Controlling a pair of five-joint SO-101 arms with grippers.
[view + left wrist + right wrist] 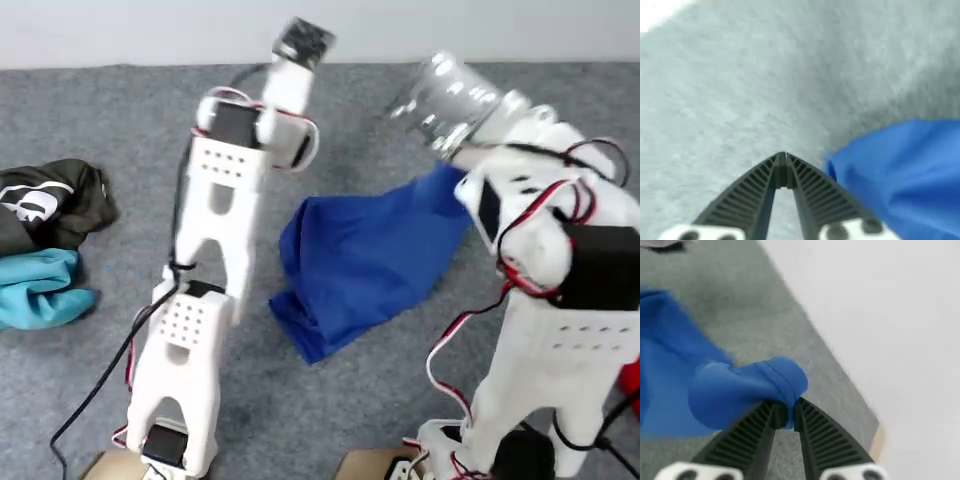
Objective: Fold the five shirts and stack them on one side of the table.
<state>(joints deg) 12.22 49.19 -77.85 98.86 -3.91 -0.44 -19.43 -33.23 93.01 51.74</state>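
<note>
**Blue shirt (360, 265) held by one corner at the middle of the table (120, 110).**
Right gripper (785, 415) pinches a hem, probably to spread the cloth for folding; left gripper (785, 172) hangs closed and empty just beside it. Dark shirt (50, 205) and teal shirt (40, 285) lie bunched aside.

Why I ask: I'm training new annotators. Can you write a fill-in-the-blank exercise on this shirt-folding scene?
1. The shirt pinched in the right gripper is ___ in colour.
2. The left gripper is shut and holds ___.
3. In the high view, the dark shirt and the teal shirt lie together at the picture's ___ edge.
Missing words: blue; nothing; left.
</note>
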